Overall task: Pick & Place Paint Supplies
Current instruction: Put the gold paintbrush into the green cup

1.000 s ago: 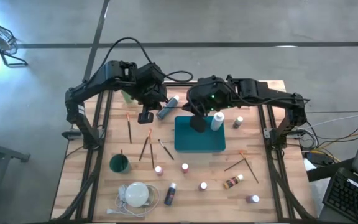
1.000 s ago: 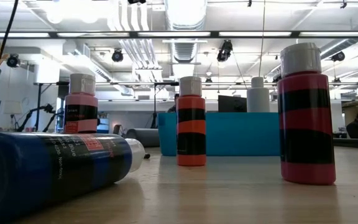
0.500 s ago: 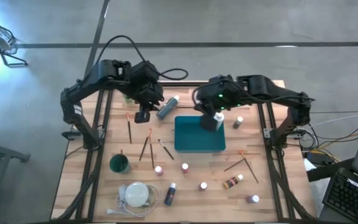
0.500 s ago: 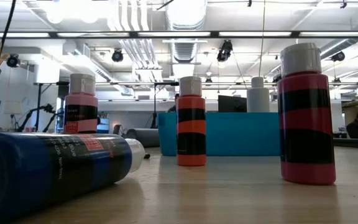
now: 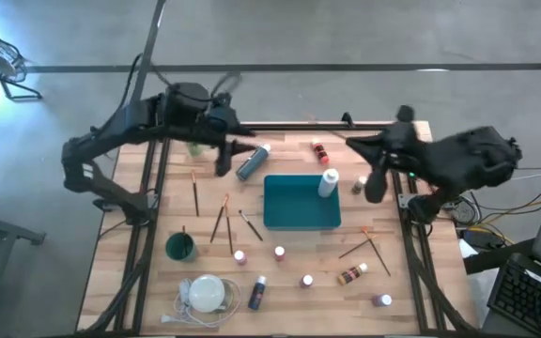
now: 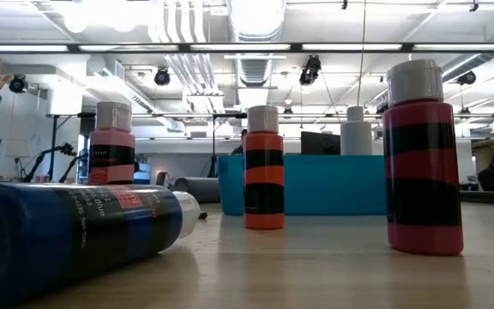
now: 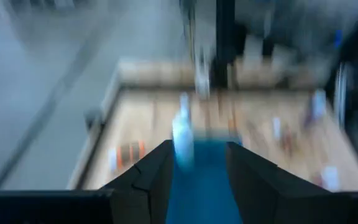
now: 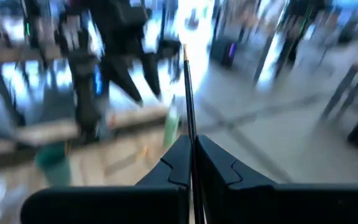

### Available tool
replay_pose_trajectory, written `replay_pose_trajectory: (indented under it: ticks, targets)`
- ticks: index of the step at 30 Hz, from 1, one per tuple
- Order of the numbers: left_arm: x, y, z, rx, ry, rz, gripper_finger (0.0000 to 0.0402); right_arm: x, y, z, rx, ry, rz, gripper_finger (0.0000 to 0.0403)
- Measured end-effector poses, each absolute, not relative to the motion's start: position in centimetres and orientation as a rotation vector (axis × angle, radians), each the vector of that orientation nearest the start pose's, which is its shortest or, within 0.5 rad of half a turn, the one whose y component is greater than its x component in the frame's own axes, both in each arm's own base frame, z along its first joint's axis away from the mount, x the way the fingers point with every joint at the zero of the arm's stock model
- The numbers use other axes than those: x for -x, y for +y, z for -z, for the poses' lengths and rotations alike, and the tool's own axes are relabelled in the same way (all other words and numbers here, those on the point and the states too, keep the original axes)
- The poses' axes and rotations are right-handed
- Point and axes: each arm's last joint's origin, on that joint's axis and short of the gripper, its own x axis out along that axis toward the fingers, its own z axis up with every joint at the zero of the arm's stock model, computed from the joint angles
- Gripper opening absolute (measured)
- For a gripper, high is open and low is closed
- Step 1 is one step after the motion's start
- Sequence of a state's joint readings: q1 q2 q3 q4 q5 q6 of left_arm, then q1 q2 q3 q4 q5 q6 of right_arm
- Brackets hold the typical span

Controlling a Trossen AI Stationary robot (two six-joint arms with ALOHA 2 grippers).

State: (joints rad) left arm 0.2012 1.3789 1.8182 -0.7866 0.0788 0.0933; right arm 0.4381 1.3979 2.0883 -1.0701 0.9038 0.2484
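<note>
Status from my end: left gripper (image 7: 197, 147) hangs above the far left part of the wooden slat table (image 5: 402, 282), fingers apart, nothing between them. On the table's near left I see a green cup (image 5: 180, 247) and a white round disc with a cord (image 5: 207, 293). Thin stick brushes (image 5: 222, 219) lie loose between the cup and the teal rectangular tray (image 5: 294, 218). A grey-blue white-capped bottle (image 5: 252, 161) lies on its side just beyond the tray's far left corner. A white bottle (image 5: 328, 181) stands at the tray's far right corner; I cannot tell if it is inside or just beside. A red bottle (image 5: 319, 150) lies farther back. Small capped bottles (image 5: 279, 253) are scattered on the near side of the tray, with a brown bottle (image 5: 350, 275) lying to their right near two more crossed brushes (image 5: 372, 242). Right gripper (image 8: 191, 140) is up over the table's right edge, clamped shut on a thin dark brush with an orange tip (image 8: 187, 87) that sticks out straight past the fingertips.
</note>
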Motion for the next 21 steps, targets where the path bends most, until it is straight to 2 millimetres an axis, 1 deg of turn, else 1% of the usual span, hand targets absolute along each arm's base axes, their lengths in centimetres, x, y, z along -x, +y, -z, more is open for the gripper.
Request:
replay_pose_trajectory:
  ticks: [3, 6, 9, 10, 12, 14, 16, 18, 21]
  targets:
    - [-26.6, 5.1, -48.7, 0.004, 0.03, -0.099, 0.0151, -19.6, 8.0, -54.8, 0.071, 0.109, 0.468, 0.0009]
    - [-27.6, 4.9, -48.3, 0.053, -0.281, 0.017, 0.0151, -20.5, 9.1, -55.8, 0.152, 0.015, 0.429, 0.0009]
    - [-27.3, 4.5, -48.2, 0.079, -0.598, 0.173, 0.0151, -21.3, 9.8, -56.3, 0.201, -0.049, 0.387, 0.0009]
    - [-26.9, 4.4, -48.3, 0.083, -0.707, 0.21, 0.0151, -21.5, 9.9, -56.4, 0.207, -0.066, 0.372, 0.0009]
    - [-26.5, 4.3, -47.9, 0.116, -0.848, 0.266, 0.0151, -22.1, 10.0, -56.5, 0.21, -0.105, 0.343, 0.0008]
    - [-26.4, 4.3, -47.4, 0.136, -0.918, 0.299, 0.0151, -22.9, 10.2, -56.5, 0.21, -0.141, 0.31, 0.0008]
    - [-26.8, 4.3, -46.9, 0.143, -0.921, 0.307, 0.0151, -24.0, 10.3, -56.3, 0.219, -0.166, 0.283, 0.0008]
    - [-26.9, 4.2, -46.8, 0.147, -0.915, 0.314, 0.0151, -25.3, 10.4, -55.9, 0.228, -0.168, 0.288, 0.0008]
    - [-27.0, 3.8, -47.3, 0.138, -0.926, 0.34, 0.0151, -27.0, 10.0, -55.2, 0.225, -0.147, 0.315, 0.0008]
